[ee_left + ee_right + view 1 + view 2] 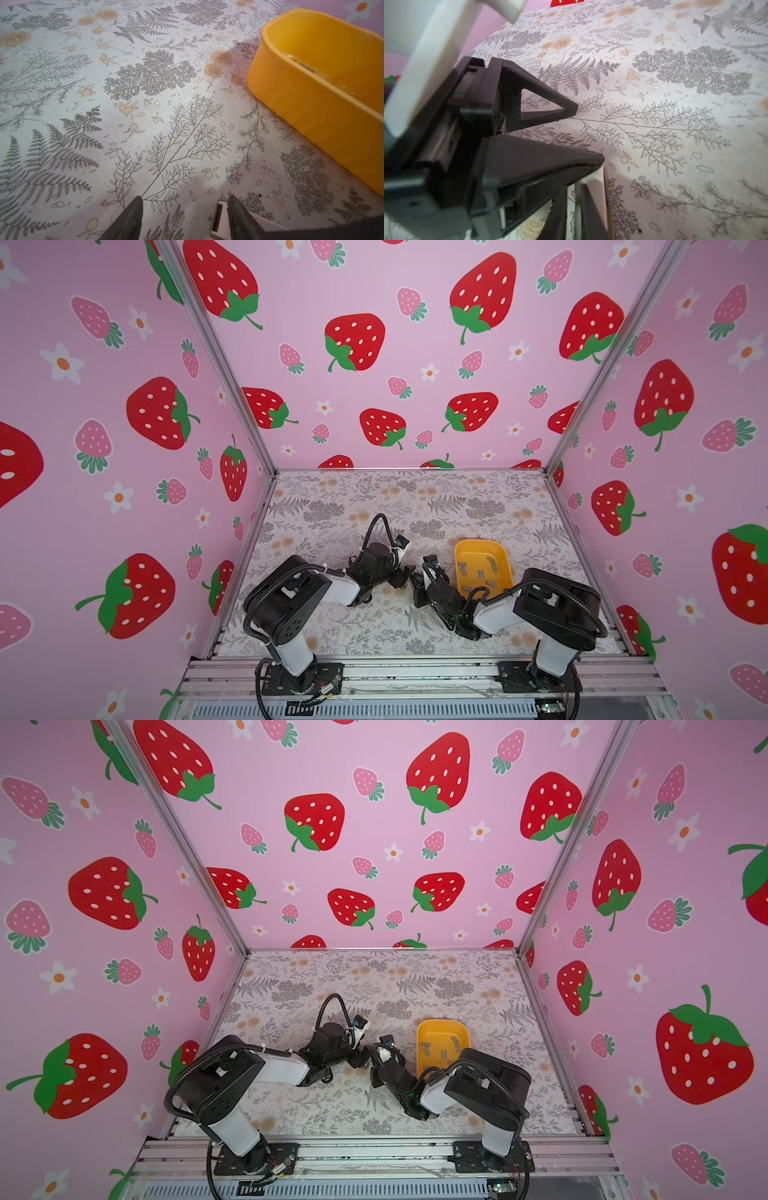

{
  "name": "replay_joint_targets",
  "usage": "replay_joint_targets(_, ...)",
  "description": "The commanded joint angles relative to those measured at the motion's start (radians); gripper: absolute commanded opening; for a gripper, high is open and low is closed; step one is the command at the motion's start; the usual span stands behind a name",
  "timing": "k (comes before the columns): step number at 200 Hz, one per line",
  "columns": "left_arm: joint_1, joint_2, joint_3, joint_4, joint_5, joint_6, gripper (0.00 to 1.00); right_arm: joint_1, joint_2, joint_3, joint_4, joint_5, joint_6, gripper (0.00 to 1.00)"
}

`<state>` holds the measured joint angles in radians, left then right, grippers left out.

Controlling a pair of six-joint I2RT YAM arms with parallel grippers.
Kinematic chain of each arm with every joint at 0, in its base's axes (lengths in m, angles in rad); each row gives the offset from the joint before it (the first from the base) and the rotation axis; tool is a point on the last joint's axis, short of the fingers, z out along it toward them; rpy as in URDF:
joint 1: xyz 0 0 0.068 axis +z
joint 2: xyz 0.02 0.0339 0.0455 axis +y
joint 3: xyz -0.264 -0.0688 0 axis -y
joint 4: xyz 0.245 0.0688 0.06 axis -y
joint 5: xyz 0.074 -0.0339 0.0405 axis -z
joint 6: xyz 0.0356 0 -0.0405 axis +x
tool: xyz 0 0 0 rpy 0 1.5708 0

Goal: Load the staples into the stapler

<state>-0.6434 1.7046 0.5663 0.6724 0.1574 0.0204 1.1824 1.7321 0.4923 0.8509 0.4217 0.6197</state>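
Observation:
Several staples [482, 573] [444, 1052], small grey strips, lie in the yellow tray [478, 541] [440, 1022]. Only a cream end of the stapler [218, 216] with a dark slot shows, lying against one finger of my left gripper [185, 197]. That gripper is open, with bare table between its fingers. My right gripper [573, 187] stands just beside the left gripper [588, 133], its fingers a narrow gap apart. A cream edge of the stapler [601, 182] lies along one right finger. In both top views the two grippers [405, 572] [417, 585] meet mid-table and hide the stapler.
The yellow tray [291, 99] stands right of the grippers, close to the right forearm, with several staples [307, 67] seen over its wall. Patterned table [332, 497] stretches behind and to the left. Pink strawberry walls enclose three sides.

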Motion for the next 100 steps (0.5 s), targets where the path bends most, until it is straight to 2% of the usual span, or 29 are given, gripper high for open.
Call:
replay_joint_targets(1, -0.003, -0.065, 0.019, -0.028, -0.061, -0.012, 0.67, 0.007, -0.074, 0.011, -0.34, 0.044, -0.011, 0.42)
replay_joint_targets(21, -0.002, -0.163, 0.032, -0.083, -0.131, -0.027, 0.67, 0.0, -0.186, 0.106, -0.504, 0.132, -0.031, 0.66)
replay_joint_targets(53, -0.001, -0.333, 0.057, -0.163, -0.264, -0.084, 0.68, -0.009, -0.286, 0.278, -0.704, 0.22, -0.065, 0.9)
replay_joint_targets(64, -0.001, -0.391, 0.067, -0.188, -0.298, -0.102, 0.71, -0.01, -0.322, 0.334, -0.756, 0.26, -0.069, 0.94)
replay_joint_targets(75, 0.006, -0.435, 0.099, -0.238, -0.35, -0.099, 0.76, -0.02, -0.365, 0.375, -0.813, 0.349, -0.057, 1.0)
replay_joint_targets(88, 0.008, -0.436, 0.14, -0.269, -0.458, -0.047, 0.76, -0.055, -0.422, 0.4, -0.841, 0.471, -0.061, 0.99)
replay_joint_targets(100, 0.001, -0.426, 0.188, -0.347, -0.531, 0.063, 0.69, -0.107, -0.467, 0.356, -0.686, 0.548, -0.198, 0.99)
